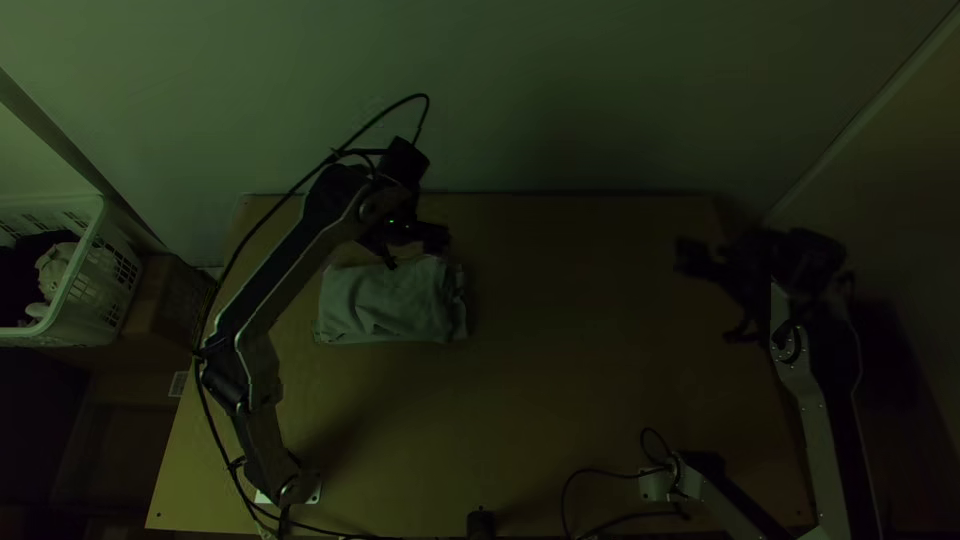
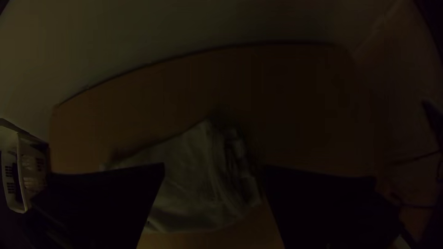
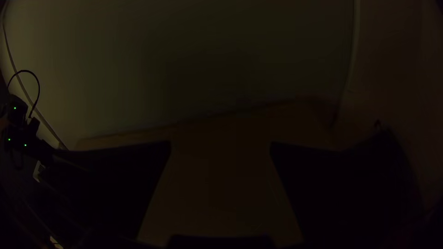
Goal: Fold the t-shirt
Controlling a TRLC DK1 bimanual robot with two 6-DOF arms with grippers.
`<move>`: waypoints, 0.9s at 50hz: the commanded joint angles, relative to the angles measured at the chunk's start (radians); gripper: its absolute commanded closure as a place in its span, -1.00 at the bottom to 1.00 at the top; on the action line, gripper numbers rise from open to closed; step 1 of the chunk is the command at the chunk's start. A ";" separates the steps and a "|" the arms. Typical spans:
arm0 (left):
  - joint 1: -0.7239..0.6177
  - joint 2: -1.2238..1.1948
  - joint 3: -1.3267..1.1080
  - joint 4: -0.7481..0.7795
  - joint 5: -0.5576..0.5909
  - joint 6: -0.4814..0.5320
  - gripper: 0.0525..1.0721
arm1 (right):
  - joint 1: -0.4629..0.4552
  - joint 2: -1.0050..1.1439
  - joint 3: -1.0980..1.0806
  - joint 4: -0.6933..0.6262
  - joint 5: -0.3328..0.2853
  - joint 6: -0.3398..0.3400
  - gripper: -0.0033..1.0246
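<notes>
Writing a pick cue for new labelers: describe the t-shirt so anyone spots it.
On the wooden table, left of center in the top view, lies a compact folded bundle, the t-shirt. It's pale, soft cloth; the arms around it are hard and jointed.

we see a dimly lit room, a plain pale wall (image 1: 570, 90) beyond the far edge of our wooden table (image 1: 600, 310), a thin strip (image 1: 862, 115) slanting down at the top view's right, shadows around us

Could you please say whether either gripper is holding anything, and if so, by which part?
Nothing is held: the left gripper has open jaws near the folded t-shirt, and the right gripper has open jaws away from it.
</notes>
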 commanded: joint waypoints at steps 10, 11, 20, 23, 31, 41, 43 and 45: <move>0.254 -0.321 -0.175 0.075 0.039 0.111 -0.91 | 0.006 0.030 0.164 0.100 0.044 -0.092 -0.92; 0.272 -0.345 -0.194 0.087 0.050 0.123 -0.91 | 0.006 0.027 0.170 0.109 0.049 -0.099 -0.92; 0.458 -0.528 -0.356 0.162 0.147 0.201 -0.91 | 0.003 -0.006 0.165 0.210 0.076 -0.219 -0.92; 0.510 -0.583 -0.416 0.191 0.147 0.223 -0.91 | 0.006 -0.023 0.161 0.233 0.076 -0.253 -0.92; 0.574 -0.781 -0.648 0.377 0.167 0.256 -0.91 | 0.014 -0.095 0.103 0.362 0.078 -0.308 -0.92; 0.574 -0.960 -0.867 0.544 0.167 0.250 -0.91 | 0.015 -0.258 -0.123 0.597 0.081 -0.323 -0.92; 0.576 -0.997 -0.912 0.593 0.167 0.243 -0.91 | 0.015 -0.289 -0.180 0.627 0.081 -0.323 -0.92; 0.570 -1.037 -0.967 0.658 0.167 0.243 -0.91 | 0.014 -0.321 -0.235 0.666 0.081 -0.322 -0.92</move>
